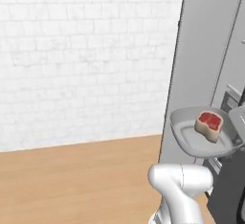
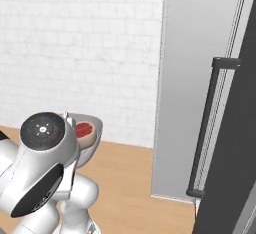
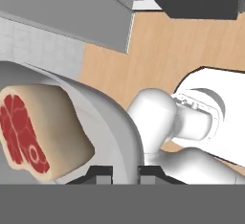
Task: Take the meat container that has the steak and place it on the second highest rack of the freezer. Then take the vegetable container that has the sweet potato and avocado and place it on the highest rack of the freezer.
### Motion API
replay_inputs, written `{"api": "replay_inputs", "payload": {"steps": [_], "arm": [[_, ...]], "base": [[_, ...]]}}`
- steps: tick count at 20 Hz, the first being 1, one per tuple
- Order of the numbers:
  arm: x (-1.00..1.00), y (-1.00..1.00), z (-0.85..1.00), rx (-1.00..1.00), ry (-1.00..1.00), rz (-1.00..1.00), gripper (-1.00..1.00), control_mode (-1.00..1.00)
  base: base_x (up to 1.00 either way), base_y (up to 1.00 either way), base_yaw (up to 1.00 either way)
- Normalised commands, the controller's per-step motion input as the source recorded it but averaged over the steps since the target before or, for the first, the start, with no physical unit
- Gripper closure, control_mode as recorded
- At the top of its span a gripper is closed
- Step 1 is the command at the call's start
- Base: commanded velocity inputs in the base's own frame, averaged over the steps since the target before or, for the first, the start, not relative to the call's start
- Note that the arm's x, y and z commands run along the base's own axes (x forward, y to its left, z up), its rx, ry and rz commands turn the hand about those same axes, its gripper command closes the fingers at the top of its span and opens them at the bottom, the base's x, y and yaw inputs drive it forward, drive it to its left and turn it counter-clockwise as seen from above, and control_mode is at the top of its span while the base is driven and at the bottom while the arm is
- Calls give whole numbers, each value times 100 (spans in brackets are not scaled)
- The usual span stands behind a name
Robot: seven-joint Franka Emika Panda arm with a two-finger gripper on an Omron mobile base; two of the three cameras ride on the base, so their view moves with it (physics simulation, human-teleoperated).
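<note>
The meat container (image 1: pixel 191 134), a shallow grey rounded dish, hangs in the air beside the tall grey freezer (image 1: pixel 203 46). The steak (image 1: pixel 209 123) lies in it, red on top with a tan rim. In the hand view my gripper (image 3: pixel 125 173) is shut on the rim of the meat container (image 3: pixel 115 117), with the steak (image 3: pixel 33 132) close at the left. From the right base view, the meat container (image 2: pixel 94 128) and steak (image 2: pixel 85 130) peek out behind my arm. The freezer (image 2: pixel 192 78) carries a long black bar handle (image 2: pixel 207 128). The vegetable container and the shelves are out of view.
A white brick wall (image 1: pixel 81 55) stands behind, with wooden floor (image 1: pixel 72 180) below it. A dark panel (image 2: pixel 235 153) rises at the right of the handle. My own white arm (image 2: pixel 45 173) fills the lower left of the right base view.
</note>
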Motion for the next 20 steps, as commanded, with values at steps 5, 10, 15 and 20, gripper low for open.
{"api": "replay_inputs", "payload": {"steps": [5, 10, 15, 20], "arm": [[0, 0, 0, 0, 0, 0, 100, 100], [0, 0, 0, 0, 0, 0, 100, 100], [0, 0, 0, 0, 0, 0, 100, 100], [0, 0, 0, 0, 0, 0, 100, 100]], "base": [[46, 83, -56], [48, 73, -74], [25, 56, -82], [0, 28, -89]]}}
